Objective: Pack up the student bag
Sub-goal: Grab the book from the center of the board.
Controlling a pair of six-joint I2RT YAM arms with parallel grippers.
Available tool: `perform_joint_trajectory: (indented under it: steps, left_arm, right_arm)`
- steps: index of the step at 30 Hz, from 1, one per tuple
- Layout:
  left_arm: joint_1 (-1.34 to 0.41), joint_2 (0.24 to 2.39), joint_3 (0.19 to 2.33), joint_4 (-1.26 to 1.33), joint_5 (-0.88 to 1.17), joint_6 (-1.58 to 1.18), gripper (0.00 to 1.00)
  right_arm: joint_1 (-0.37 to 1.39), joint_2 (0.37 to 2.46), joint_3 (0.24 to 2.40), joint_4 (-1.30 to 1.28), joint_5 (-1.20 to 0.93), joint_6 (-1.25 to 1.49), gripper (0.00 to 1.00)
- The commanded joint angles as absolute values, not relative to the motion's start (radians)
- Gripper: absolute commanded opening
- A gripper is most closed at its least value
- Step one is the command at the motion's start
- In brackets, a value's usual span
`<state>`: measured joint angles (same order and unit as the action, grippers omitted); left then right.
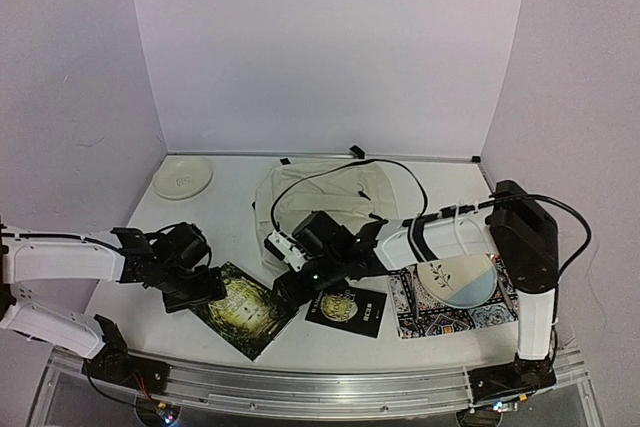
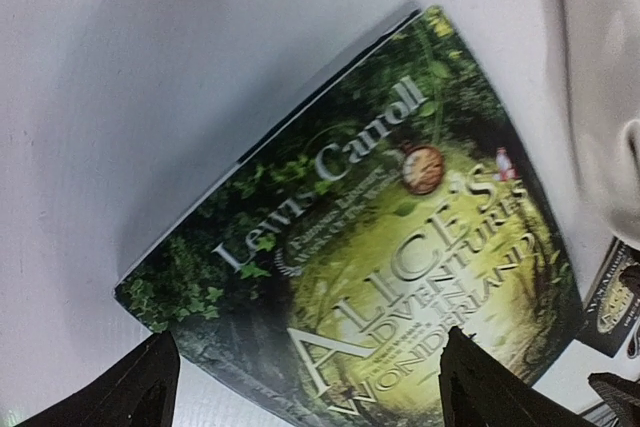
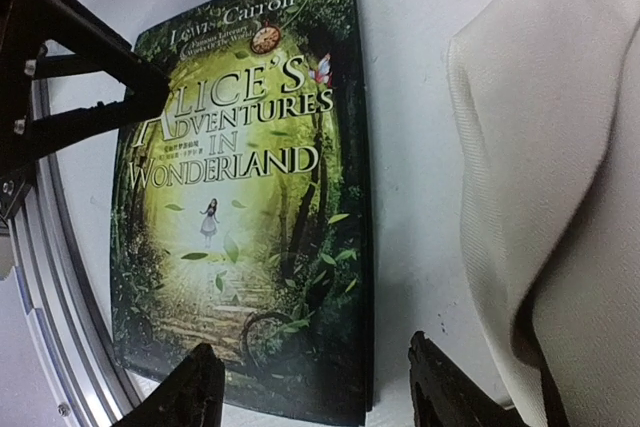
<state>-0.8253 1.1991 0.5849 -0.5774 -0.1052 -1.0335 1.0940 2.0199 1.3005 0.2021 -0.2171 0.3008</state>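
Observation:
The cream student bag (image 1: 325, 197) lies at the middle back of the table; its edge also shows in the right wrist view (image 3: 560, 177) and the left wrist view (image 2: 600, 67). A green Alice in Wonderland book (image 1: 243, 309) lies flat in front of it, and also shows in the left wrist view (image 2: 370, 247) and the right wrist view (image 3: 250, 187). My left gripper (image 1: 205, 287) is open, its jaws astride the book's left corner (image 2: 300, 387). My right gripper (image 1: 285, 287) is open just above the book's right edge (image 3: 315, 392). Neither holds anything.
A small black book (image 1: 346, 309) lies right of the green one. A patterned cloth mat (image 1: 425, 315) with a pale blue plate (image 1: 458, 281) is at the right. A cream plate (image 1: 182, 177) sits at the back left. A black cable (image 1: 340, 169) crosses the bag.

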Motion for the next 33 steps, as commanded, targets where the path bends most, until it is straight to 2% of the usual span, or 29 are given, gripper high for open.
perform_joint_trajectory:
  steps: [1,6,14,23,33]
  left_arm:
    - [-0.821,1.232,0.549,-0.596,-0.092,-1.079,0.92]
    - [-0.824,1.292,0.550,-0.552,-0.069,-1.056,0.92]
    - [-0.838,1.364,0.552,-0.348,0.048,-1.034,0.90]
    - [-0.839,1.260,0.544,-0.248,0.014,-1.099,0.86]
    - [-0.846,1.266,0.507,-0.155,0.042,-1.138,0.84]
  right_arm:
    - [1.099,2.078,1.375,0.191,-0.253,0.307,0.63]
    - [1.101,2.150,1.406,0.183,-0.280,0.323,0.64]
    - [1.108,2.167,1.396,0.179,-0.364,0.335,0.63]
    - [1.108,2.055,1.340,0.293,-0.517,0.420,0.62]
    - [1.108,2.030,1.362,0.353,-0.560,0.488,0.54]
